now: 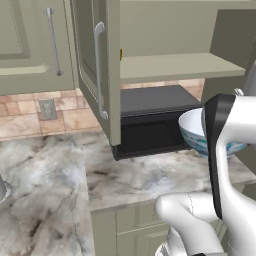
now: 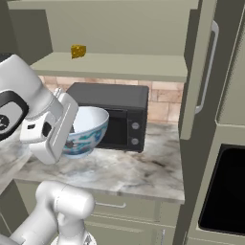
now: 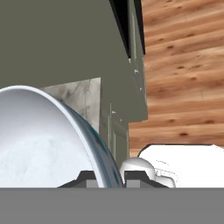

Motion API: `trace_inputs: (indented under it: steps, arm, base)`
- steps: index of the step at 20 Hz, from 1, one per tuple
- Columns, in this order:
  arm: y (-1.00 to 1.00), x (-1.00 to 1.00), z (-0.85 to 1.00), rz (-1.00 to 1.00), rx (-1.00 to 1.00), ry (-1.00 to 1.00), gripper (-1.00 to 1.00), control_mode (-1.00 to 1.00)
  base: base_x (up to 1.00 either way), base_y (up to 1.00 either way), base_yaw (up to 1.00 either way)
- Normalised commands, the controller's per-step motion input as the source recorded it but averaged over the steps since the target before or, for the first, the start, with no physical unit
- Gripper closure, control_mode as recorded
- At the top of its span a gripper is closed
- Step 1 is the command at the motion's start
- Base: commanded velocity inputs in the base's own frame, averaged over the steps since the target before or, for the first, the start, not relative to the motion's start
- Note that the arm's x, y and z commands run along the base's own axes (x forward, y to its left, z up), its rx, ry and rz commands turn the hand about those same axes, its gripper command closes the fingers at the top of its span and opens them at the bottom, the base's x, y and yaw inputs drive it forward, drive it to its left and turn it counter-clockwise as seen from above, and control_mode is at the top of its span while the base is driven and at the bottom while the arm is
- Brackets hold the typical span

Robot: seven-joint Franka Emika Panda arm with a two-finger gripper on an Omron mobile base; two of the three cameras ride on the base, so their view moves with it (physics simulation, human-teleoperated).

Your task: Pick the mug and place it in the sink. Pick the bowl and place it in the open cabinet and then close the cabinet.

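Wall cabinet above and beyond the claw, its door swung open and its shelf bare apart from a small yellow block near the left end in the right base view. Marble counter below the claw. Black microwave on the counter just behind the claw, under the cabinet. White bowl with blue-green pattern, lifted clear of the counter in front of the microwave and tilted. Claw narrow, clamped on the bowl's rim with one finger inside and one outside, as the hand view shows.
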Motion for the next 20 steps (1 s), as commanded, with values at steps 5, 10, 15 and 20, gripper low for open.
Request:
trace_inputs:
  steps: [5, 10, 15, 20]
  arm:
    - [0.00, 0.00, 0.00, 0.00, 0.00, 0.00, 1.00, 1.00]
    - [-0.02, 0.00, 0.18, 0.00, 0.13, -0.01, 1.00, -1.00]
    - [0.00, 0.00, 0.25, 0.00, 0.15, -0.09, 1.00, -1.00]
    - [0.05, 0.10, 0.24, 0.00, -0.06, -0.25, 1.00, -1.00]
  base:
    - [0.10, -0.02, 0.00]
    - [0.00, 0.00, 0.00]
    - [0.00, 0.00, 0.00]
    - [0.00, 0.00, 0.00]
